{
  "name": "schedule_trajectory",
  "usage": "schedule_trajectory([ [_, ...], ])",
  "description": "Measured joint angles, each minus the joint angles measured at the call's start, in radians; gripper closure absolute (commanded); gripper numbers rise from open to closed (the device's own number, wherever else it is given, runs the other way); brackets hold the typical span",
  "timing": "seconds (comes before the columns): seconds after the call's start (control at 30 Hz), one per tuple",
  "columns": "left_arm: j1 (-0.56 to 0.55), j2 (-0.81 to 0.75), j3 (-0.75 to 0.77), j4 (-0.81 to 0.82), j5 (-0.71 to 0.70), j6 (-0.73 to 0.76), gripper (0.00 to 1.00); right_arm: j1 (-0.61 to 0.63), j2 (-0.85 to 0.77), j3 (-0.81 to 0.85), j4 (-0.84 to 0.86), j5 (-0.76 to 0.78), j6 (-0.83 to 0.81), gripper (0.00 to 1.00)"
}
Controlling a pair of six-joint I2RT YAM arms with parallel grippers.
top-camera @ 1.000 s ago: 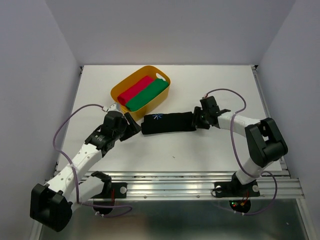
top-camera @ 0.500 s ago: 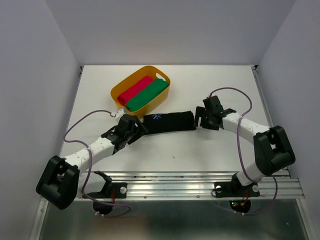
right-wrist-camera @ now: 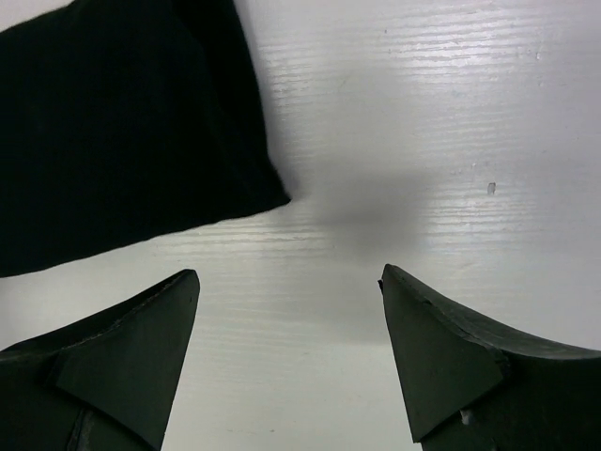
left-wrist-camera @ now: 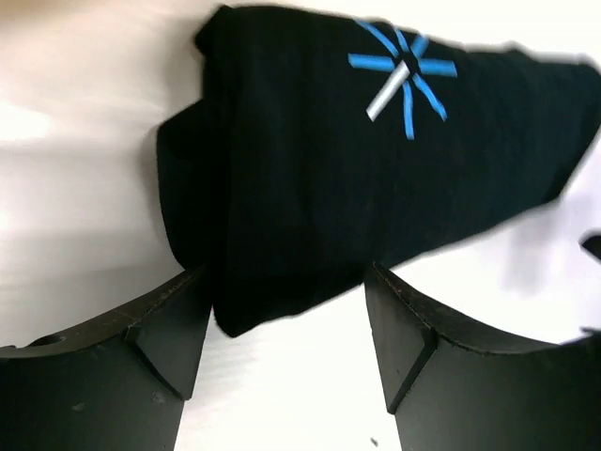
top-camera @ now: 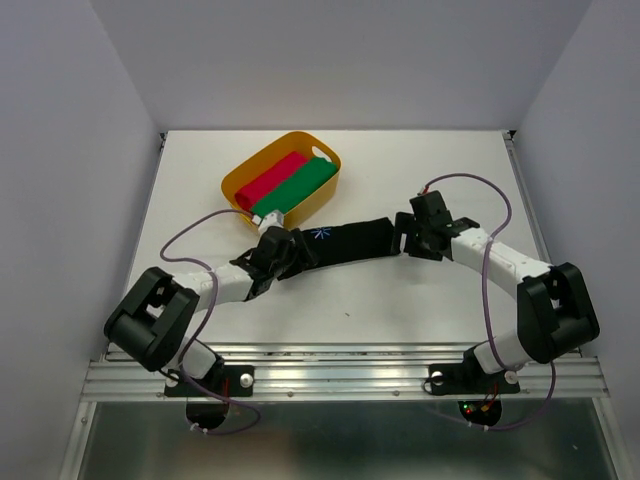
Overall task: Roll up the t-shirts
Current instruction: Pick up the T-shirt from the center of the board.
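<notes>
A black t-shirt (top-camera: 350, 240) lies folded into a long flat strip across the middle of the table, with a small blue and white star print (left-wrist-camera: 404, 70) near its left end. My left gripper (top-camera: 290, 252) is open at that left end. In the left wrist view the t-shirt (left-wrist-camera: 310, 169) reaches down between the fingers and touches the left one, while table shows beside the right one. My right gripper (top-camera: 403, 236) is open at the other end. In the right wrist view the t-shirt (right-wrist-camera: 122, 132) lies just past the fingertips, with only bare table between them.
A yellow tub (top-camera: 236, 182) stands behind the strip at centre left, holding a red roll (top-camera: 272, 176) and a green roll (top-camera: 298, 186). The tub's near corner is close to my left wrist. Grey walls enclose the white table (top-camera: 420, 300).
My left arm swung right and forward until its open fingers reached the strip's left end. My right gripper opened, let go of the right end and drew back slightly.
</notes>
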Motion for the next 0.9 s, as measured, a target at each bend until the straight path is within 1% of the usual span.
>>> schedule_trajectory([
  [0.2,-0.081,-0.019,0.000,-0.004,0.034,-0.032,0.25,0.000,-0.014,0.000,-0.014,0.011,0.000,0.16],
  [0.27,-0.083,-0.066,-0.008,-0.037,0.024,-0.058,0.23,0.000,-0.014,0.000,-0.016,0.010,0.000,0.16],
  [0.3,-0.083,-0.098,-0.009,-0.062,0.008,-0.071,0.19,0.000,-0.014,0.000,-0.016,0.010,0.000,0.16],
  [0.37,-0.082,-0.136,-0.009,-0.090,-0.020,-0.094,0.17,0.000,-0.014,0.000,-0.017,0.010,0.000,0.16],
  [0.43,-0.080,-0.149,-0.004,-0.122,-0.047,-0.115,0.17,0.000,-0.014,0.000,-0.018,0.009,0.000,0.16],
  [0.6,-0.076,-0.079,0.032,-0.183,-0.075,-0.147,0.17,0.000,-0.014,0.000,-0.018,0.009,-0.001,0.16],
  [0.73,-0.074,0.008,0.076,-0.189,-0.085,-0.163,0.17,0.000,-0.014,0.000,-0.019,0.009,-0.001,0.16],
  [0.9,-0.074,0.063,0.108,-0.158,-0.091,-0.167,0.25,0.000,-0.014,0.000,-0.021,0.009,-0.005,0.15],
])
